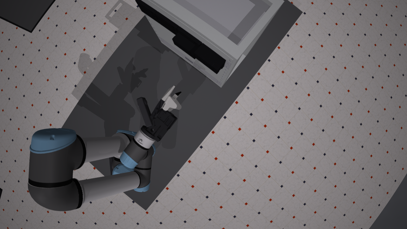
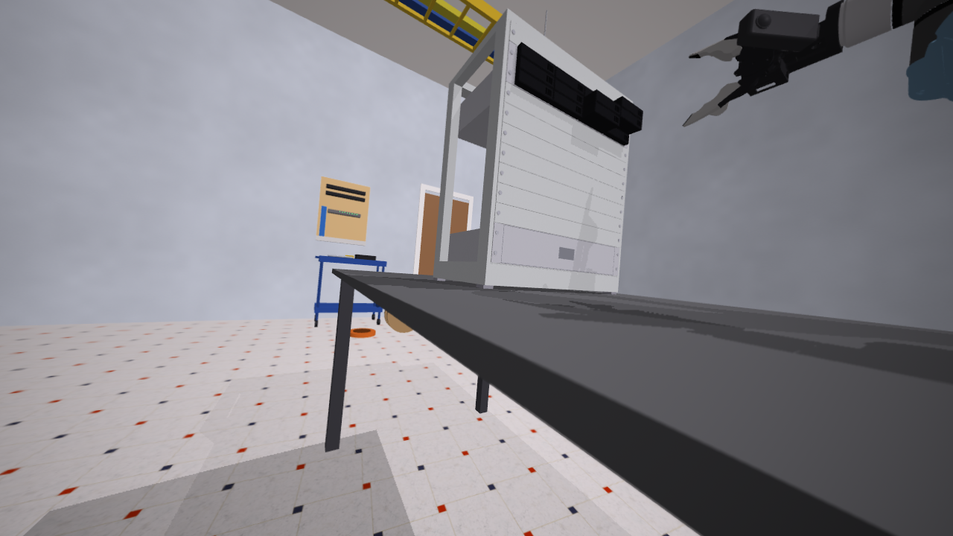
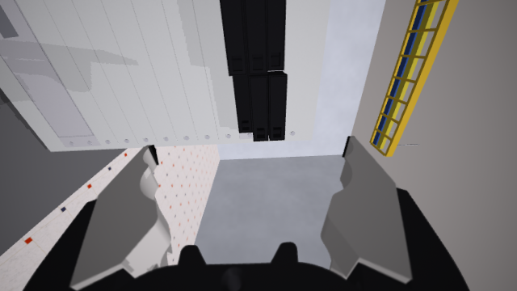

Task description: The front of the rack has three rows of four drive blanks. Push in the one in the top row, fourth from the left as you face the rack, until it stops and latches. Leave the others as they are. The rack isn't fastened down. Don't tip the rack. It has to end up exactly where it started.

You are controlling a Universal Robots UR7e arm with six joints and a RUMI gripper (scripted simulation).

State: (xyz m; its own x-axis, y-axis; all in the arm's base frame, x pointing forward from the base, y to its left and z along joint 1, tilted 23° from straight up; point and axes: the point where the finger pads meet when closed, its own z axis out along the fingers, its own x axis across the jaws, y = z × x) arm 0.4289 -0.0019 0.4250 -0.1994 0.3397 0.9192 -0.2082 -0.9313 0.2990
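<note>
From the top I see my gripper (image 1: 174, 96) spread wide and empty, well short of the rack (image 1: 227, 42) on the table (image 1: 199, 119). From outside, the blanks (image 2: 579, 100) sit atop the rack's front, the rightmost ones protruding. At the wrist, both fingers frame empty space below the blanks.

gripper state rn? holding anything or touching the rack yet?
Gripper: open wide, holding nothing, in the air short of the rack front, not touching the drive blanks.
</note>
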